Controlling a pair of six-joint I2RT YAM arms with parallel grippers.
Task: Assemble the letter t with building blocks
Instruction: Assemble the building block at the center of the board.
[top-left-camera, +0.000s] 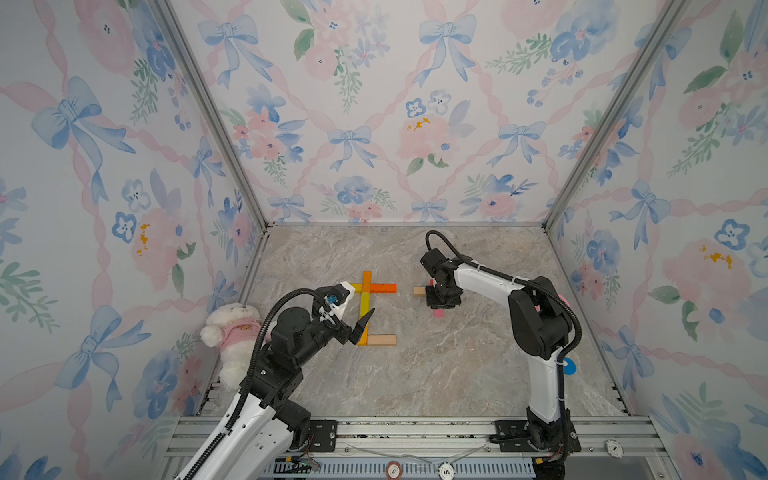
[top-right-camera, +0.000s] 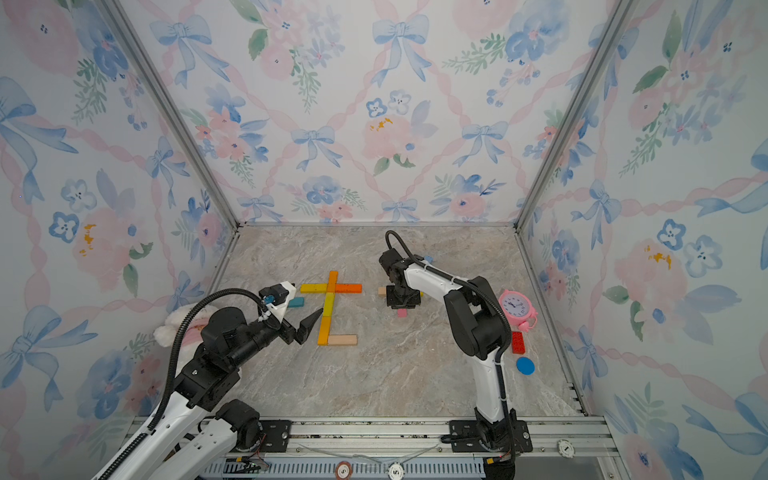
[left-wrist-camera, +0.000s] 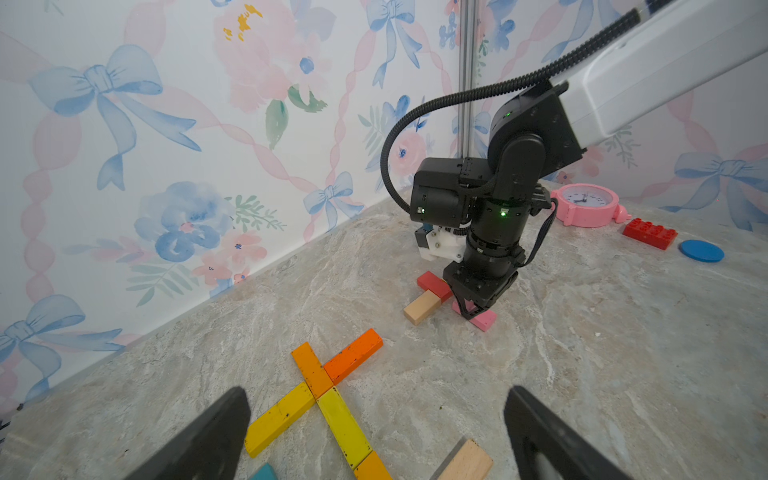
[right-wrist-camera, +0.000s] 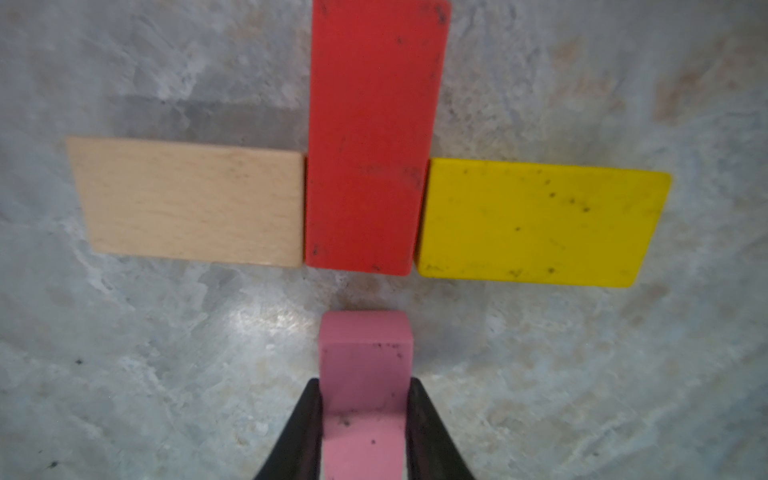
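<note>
- Right gripper (right-wrist-camera: 363, 386) is clamped on the long sides of the pink block (right-wrist-camera: 365, 332), nose pointed at the end of the red block (right-wrist-camera: 370, 137).
- The pink block is lined up with the red one but sits just short of it, with a strip of marble table (right-wrist-camera: 166, 353) showing between them. I can't tell whether it rests on the table or hangs just above it.
- The red block has the bare-wood block (right-wrist-camera: 191, 203) touching one side and the yellow block (right-wrist-camera: 540, 224) touching the other, so the crossbar of this t is laid.
- Risk one: push forward too hard and the pink block rams the red one, sliding it out from between its neighbours and opening both joints.
- Risk two: let go early and the stem is left with a gap.
- Risk three: as the fingers part, one may drag the block askew, since they hug it tightly.
- Left gripper (left-wrist-camera: 377, 395) gapes wide and holds nothing, high above the other t, with the orange block (left-wrist-camera: 353, 355) above and the yellow stem block (left-wrist-camera: 343, 426) between its fingers in the wrist view.
- A careless sweep lower down could knock that stem out of line.
</note>
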